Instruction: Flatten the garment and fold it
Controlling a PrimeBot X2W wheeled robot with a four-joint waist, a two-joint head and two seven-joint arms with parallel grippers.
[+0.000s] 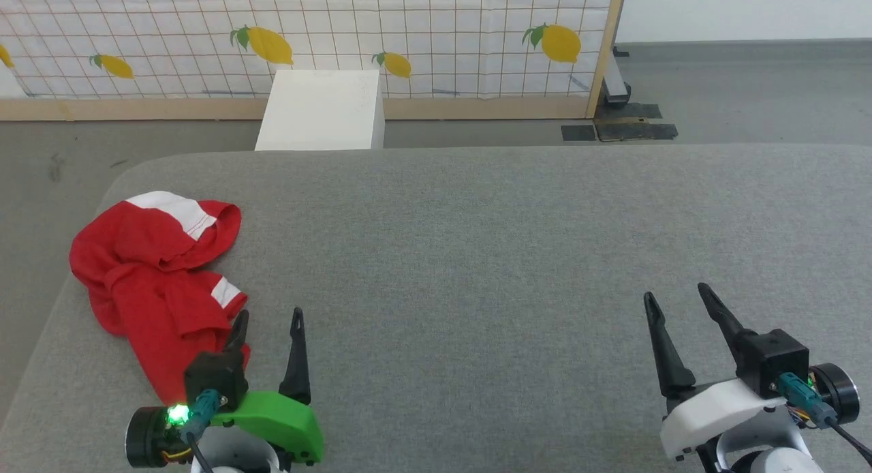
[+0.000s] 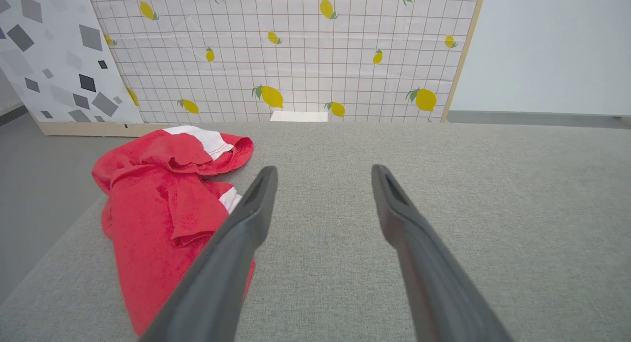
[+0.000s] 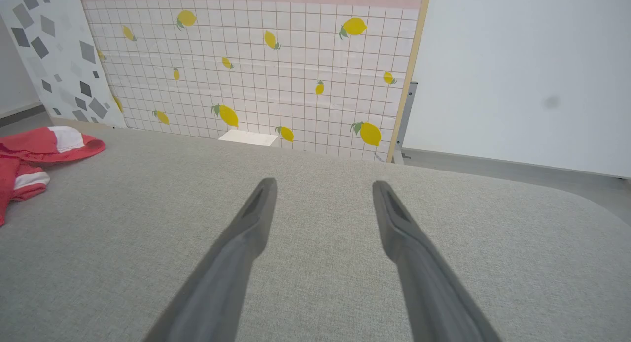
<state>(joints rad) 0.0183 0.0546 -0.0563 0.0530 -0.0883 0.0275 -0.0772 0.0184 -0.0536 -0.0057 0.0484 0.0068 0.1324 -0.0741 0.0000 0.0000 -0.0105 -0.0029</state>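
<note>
Head: garment bunched at 9 o'clock by table edge, left hand spread beside it, right hand spread at 4; left wrist: garment at 9, pinch may catch stacked layers; right wrist: garment at 9, tugging could drag it off.

Place: a staged robot test space, closer to a lab or studio than a home.
Backdrop: wood-framed screen of lemon-print grid cloth, lettered "RESTAURANT" along its top; beside it a panel of grey geometric shapes.
Work surface: wide grey fabric-covered pad.
Floor: bare grey floor, with black tape patches by the screen's foot.
Wall: plain white wall.
</note>
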